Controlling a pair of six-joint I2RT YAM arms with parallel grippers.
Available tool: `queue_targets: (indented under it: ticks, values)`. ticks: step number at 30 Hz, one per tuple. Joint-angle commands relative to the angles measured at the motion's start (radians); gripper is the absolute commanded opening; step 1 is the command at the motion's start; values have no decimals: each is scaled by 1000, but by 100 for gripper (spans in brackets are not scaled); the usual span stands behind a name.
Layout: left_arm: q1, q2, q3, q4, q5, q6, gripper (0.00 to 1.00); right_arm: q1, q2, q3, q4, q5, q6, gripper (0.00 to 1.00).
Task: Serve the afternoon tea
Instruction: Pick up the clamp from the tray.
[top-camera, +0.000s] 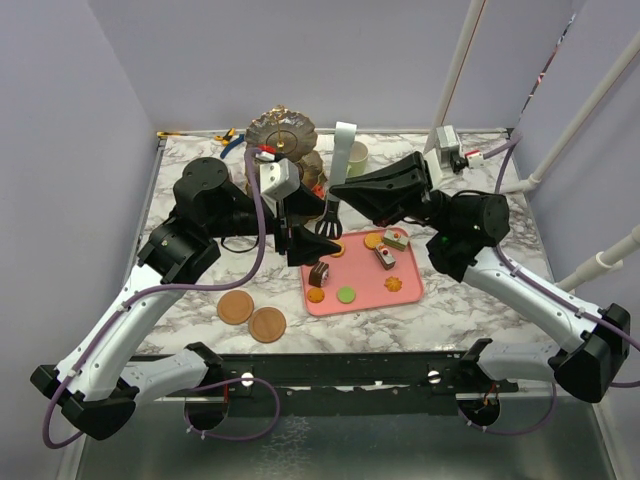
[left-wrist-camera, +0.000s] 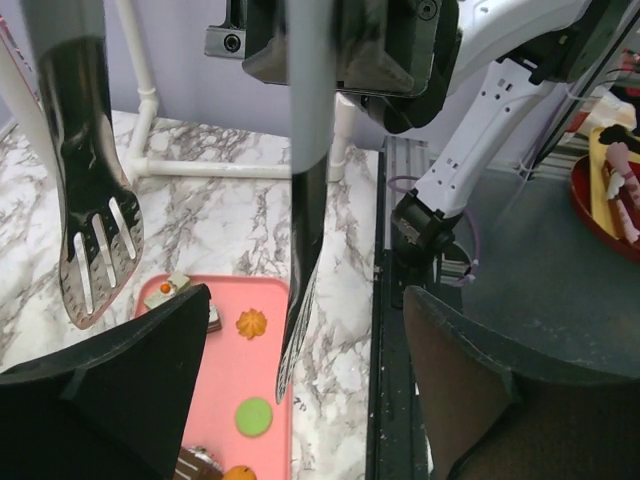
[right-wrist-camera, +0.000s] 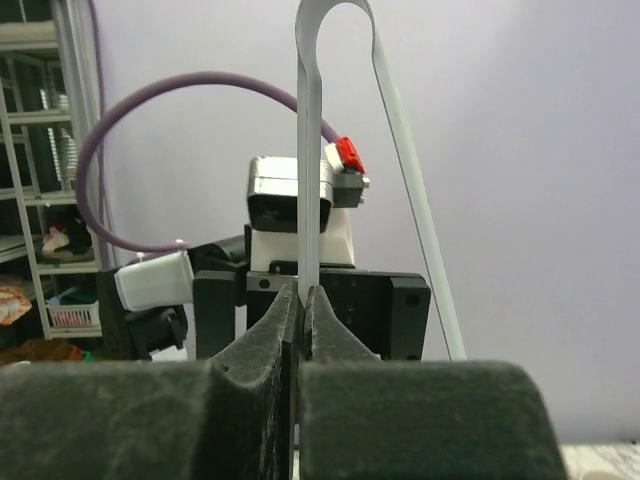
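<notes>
Two coasters (top-camera: 236, 307) are lying near the front edge, L of the pink tray (top-camera: 410, 292). L gripper (top-camera: 302, 246) is hovering at the tray's L edge w/ fingers spread wide, gripping nothing. At the back the stand (top-camera: 283, 133) is sitting w/ its lower tiers hidden behind the L wrist. R gripper (right-wrist-camera: 302, 298) is pinching one arm of the tongs (top-camera: 344, 145), which are covering part of the pale-green mug (top-camera: 357, 154). Pastries (top-camera: 385, 258) are lying on the tray, some too small to ID.

From above and behind, the top camera takes in the white marble-patterned table (top-camera: 440, 315). The left wrist camera sits high over the flat pink rectangular tray (left-wrist-camera: 225, 370), facing rightward. The right one looks level leftward along white-handled black-tipped tongs (right-wrist-camera: 310, 150), which all views share.
</notes>
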Motion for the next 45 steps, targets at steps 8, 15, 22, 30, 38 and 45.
queue_targets:
  ticks: [8, 15, 22, 30, 38, 45]
  values:
    - [-1, -5, 8, 69, 113, -70, 36, 2, 54, -25, 377, 42, 142, 1]
    - [-1, 6, 2, 71, 139, -65, 12, 2, 87, -10, 381, 40, 171, 1]
    - [0, -19, -24, 41, 69, -5, 0, 0, -58, -14, 28, 41, -50, 50]
    - [0, -47, -50, -14, 20, 122, 0, -93, -169, 242, -907, 3, -394, 100]
    - [-1, -39, -49, -58, 29, 230, 0, -141, -10, 521, -1280, -230, -540, 100]
    - [0, -28, -35, -85, 16, 263, 0, -141, 127, 634, -1316, -308, -549, 100]
